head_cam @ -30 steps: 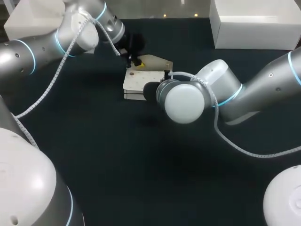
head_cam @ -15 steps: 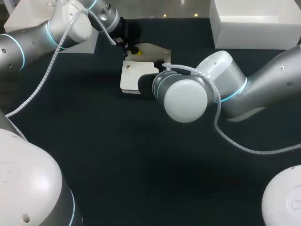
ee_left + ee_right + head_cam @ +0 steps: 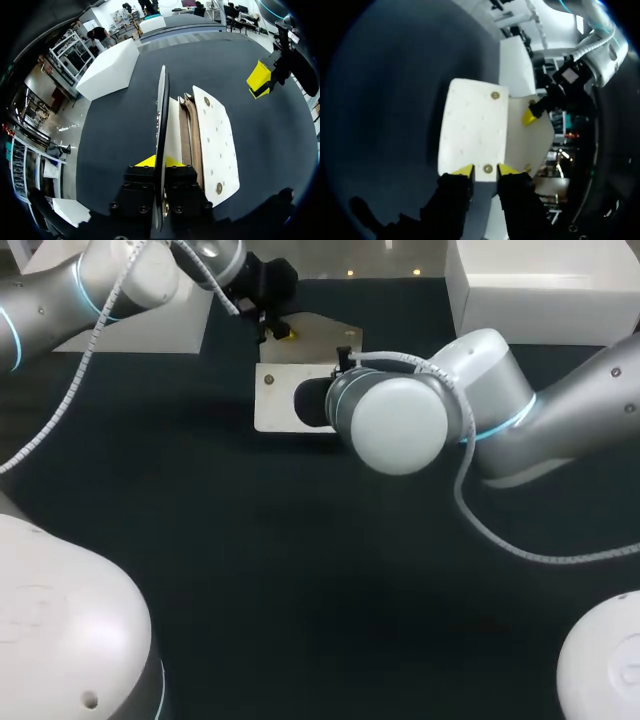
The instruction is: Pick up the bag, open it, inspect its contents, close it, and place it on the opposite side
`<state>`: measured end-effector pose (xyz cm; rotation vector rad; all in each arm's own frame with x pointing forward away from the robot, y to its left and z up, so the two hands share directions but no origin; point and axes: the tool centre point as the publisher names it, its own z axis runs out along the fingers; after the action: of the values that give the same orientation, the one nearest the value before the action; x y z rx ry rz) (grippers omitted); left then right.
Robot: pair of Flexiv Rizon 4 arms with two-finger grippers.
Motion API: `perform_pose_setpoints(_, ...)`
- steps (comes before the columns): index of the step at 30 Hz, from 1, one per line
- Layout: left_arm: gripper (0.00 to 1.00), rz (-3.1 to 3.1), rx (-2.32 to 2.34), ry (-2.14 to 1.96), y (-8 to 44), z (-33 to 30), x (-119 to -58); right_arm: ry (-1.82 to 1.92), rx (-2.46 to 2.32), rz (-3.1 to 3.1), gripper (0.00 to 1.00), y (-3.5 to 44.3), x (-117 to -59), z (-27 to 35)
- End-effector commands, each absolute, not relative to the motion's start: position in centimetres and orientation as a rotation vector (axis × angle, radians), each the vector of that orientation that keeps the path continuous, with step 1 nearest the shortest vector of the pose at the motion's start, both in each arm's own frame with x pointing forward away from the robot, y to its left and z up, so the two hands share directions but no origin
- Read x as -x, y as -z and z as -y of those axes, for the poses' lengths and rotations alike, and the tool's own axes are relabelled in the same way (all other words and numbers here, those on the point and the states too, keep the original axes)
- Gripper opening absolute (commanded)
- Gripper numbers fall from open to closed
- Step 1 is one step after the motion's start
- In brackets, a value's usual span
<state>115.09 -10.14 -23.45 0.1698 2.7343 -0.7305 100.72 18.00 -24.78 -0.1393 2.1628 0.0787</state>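
Observation:
The cream bag (image 3: 285,400) is held up above the far middle of the dark table (image 3: 250,570), its flap (image 3: 320,335) raised. My left gripper (image 3: 275,328) is shut on the flap's far left edge. From the left wrist the flap (image 3: 161,130) shows edge-on between the yellow fingertips (image 3: 145,161), with the open bag body (image 3: 212,140) beside it. My right gripper (image 3: 485,170) is at the right end of the front panel (image 3: 472,125), its fingers slightly apart beside a snap. In the head view its own wrist hides it. The left wrist view shows its yellow tip (image 3: 260,77) just off the bag's far corner.
A large white box (image 3: 540,290) stands at the back right of the table. Another white block (image 3: 150,325) is at the back left, behind my left arm. The near half of the dark table holds only my arms' bases.
My left gripper has lifted the flap, and the bag has risen with it. My right arm followed the bag.

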Motion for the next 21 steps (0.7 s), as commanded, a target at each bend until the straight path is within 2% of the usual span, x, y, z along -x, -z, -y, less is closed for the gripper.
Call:
perform_pose_setpoints(1,0.0,-2.707,-0.148,0.721,22.2,9.6,-114.0,-0.105,0.139,-2.191,0.0,24.0,-101.6,-17.6)
perform_pose_setpoints(13,0.0,-2.691,-0.138,0.717,22.0,9.4,-114.0,-0.115,0.147,-2.192,0.0,24.0,-101.9,-17.5)
perform_pose_setpoints(21,0.0,-2.706,-0.128,0.723,21.7,9.3,-113.0,-0.124,0.181,-2.184,0.0,23.4,-105.5,-18.4)
